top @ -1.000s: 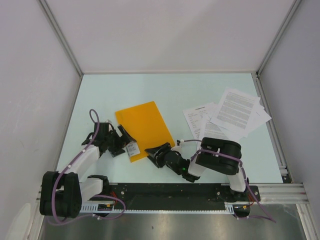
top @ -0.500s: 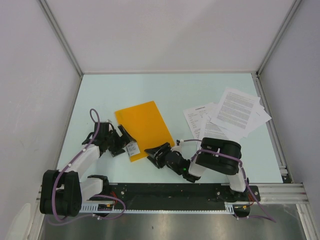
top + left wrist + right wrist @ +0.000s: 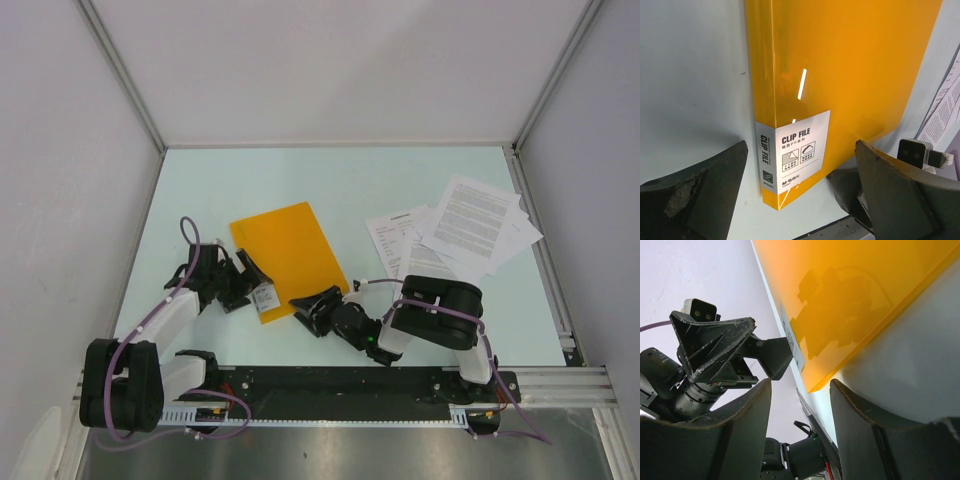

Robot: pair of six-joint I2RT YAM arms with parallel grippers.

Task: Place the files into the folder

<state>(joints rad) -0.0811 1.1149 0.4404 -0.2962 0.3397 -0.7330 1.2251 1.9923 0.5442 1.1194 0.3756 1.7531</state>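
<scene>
1. Left gripper (image 3: 243, 283): jaws wide apart, straddling the folder's (image 3: 290, 250) labelled near corner, nothing clamped; bare table (image 3: 180, 200) lies open to its left
2. Folder lies flat left of centre, tilted; far and right edges free, open table behind
3. Right gripper (image 3: 308, 305): jaws parted at the folder's near edge, holding nothing
4. Files (image 3: 470, 225) fanned loosely at far right, well apart from the folder
5. Against one second ago, overhead: folder, files and both arms unchanged
6. Only the left wrist reads the label (image 3: 795, 150), "CLIP FILE", wrapped over the spine; only the right wrist shows the left gripper (image 3: 770, 352) beyond that corner
</scene>
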